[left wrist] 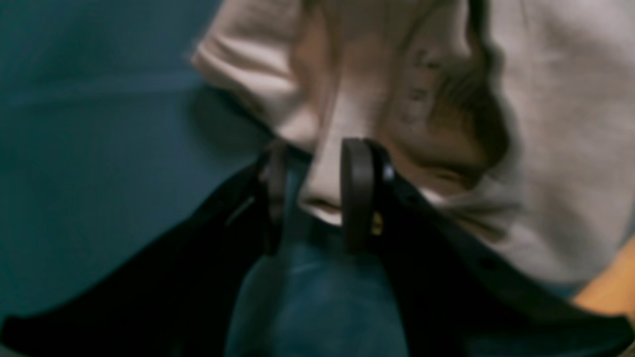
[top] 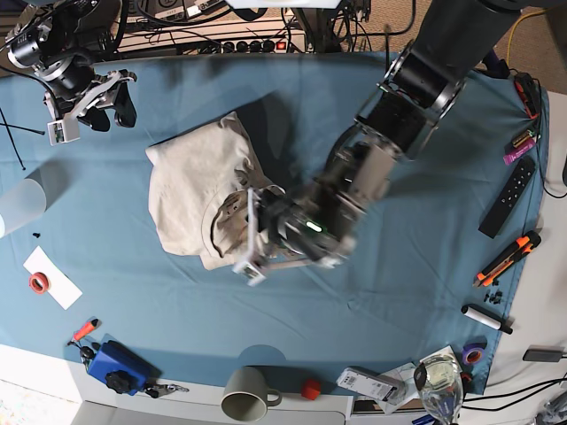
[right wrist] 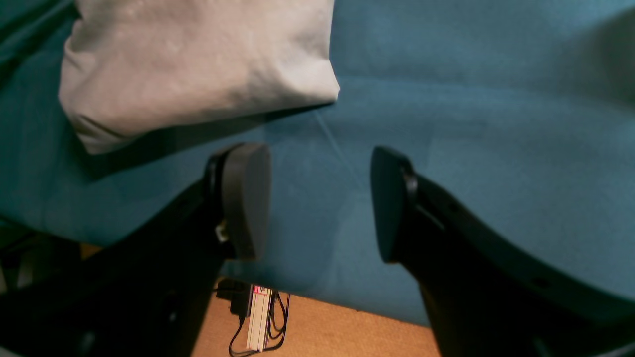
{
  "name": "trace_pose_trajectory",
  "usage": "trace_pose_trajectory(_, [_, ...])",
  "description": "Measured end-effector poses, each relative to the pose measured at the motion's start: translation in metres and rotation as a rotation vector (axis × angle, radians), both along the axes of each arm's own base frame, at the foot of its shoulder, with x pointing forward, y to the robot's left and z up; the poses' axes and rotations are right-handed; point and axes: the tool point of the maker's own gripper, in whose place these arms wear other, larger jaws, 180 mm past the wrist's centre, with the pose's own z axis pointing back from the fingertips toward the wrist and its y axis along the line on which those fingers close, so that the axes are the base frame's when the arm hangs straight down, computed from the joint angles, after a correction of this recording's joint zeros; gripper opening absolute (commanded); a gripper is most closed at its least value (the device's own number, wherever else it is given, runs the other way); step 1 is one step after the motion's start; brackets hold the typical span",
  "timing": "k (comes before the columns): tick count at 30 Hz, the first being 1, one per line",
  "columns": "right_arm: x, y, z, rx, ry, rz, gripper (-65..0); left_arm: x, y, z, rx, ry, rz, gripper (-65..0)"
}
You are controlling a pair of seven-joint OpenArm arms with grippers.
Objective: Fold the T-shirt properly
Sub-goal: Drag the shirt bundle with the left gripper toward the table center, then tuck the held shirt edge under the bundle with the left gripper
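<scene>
The left gripper [left wrist: 317, 198] hangs part open above the crumpled beige cotton T-shirt [top: 190, 199]; the right gripper [right wrist: 320, 201], well apart from the shirt, hangs spread above the blue-teal tablecloth [top: 399, 292].

T-shirt [top: 190, 195] on tablecloth [top: 399, 292], left-centre | mug [top: 245, 394] at front edge | remote [top: 507, 197] right

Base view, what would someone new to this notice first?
The big dark left arm's hand reaching across the middle of the blue tablecloth, part open above a fold of the crumpled beige T-shirt. Next, the right hand, open and idle at the far corner, and the clutter of tools along the table edges.
</scene>
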Motion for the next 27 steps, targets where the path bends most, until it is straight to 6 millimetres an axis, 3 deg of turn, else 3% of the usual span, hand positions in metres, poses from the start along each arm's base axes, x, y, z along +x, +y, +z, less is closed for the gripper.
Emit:
trace_pose_trajectory(3, [0.0, 0.0, 0.0, -0.001, 0.0, 0.0, -33.0, -0.002, 0.001, 0.012, -0.184, 0.063, -0.009, -47.4])
trace_pose_trajectory(6, [0.0, 0.0, 0.0, -0.001, 0.0, 0.0, -33.0, -0.008, -0.001, 0.015, -0.257, 0.084, -0.038, -47.4])
trace_pose_trajectory(12, [0.0, 0.0, 0.0, -0.001, 0.001, -0.001, -33.0, -0.017, -0.013, 0.003, -0.209, 0.03, -0.101, -47.3])
trace_pose_trajectory(17, [0.0, 0.0, 0.0, -0.002, 0.002, -0.001, -33.0, -0.004, -0.017, -0.005, -0.091, -0.11, -0.078, -46.4])
trace_pose_trajectory(27, [-0.001, 0.0, -0.001, -0.004, 0.011, 0.001, -33.0, -0.012, -0.027, -0.029, 0.01, -0.146, -0.107, -46.4])
